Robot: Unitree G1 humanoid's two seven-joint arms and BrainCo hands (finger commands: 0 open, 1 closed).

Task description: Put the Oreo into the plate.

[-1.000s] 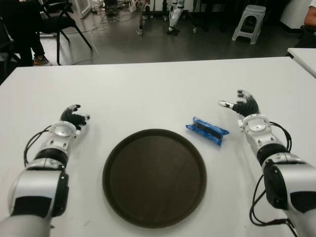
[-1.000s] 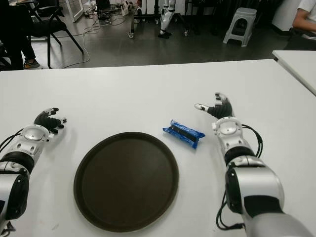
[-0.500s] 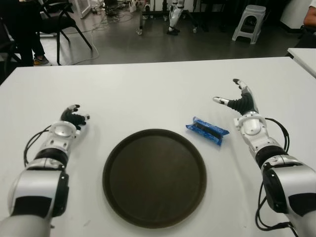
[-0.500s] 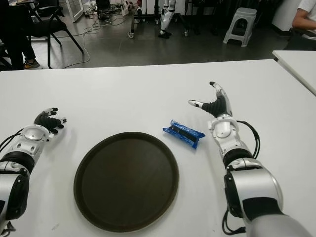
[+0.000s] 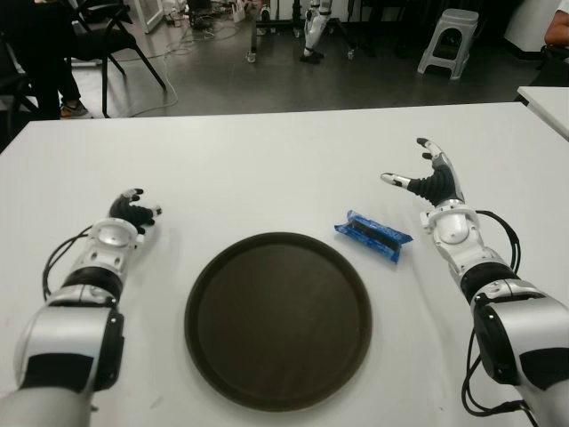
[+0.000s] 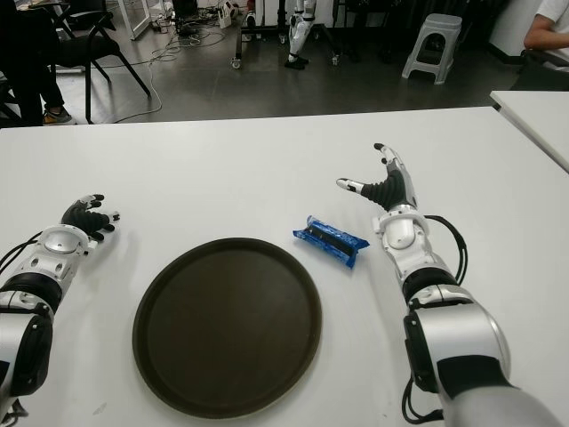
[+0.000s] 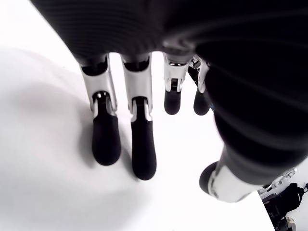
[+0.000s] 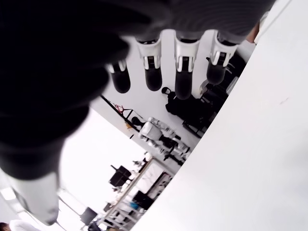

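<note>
Left hand (image 5: 130, 213) idle left of plate (image 5: 277, 318), fingers relaxed, empty. Oreo (image 5: 373, 234) on table (image 5: 267, 169), just right of plate's far rim. Right hand (image 5: 428, 181) has lifted, fingers spread, empty; reach looks begun.

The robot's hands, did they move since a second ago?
The right hand lifted off the table and opened its fingers, tilting up beyond the Oreo; it holds nothing. The left hand, the Oreo and the plate stayed where they were.
</note>
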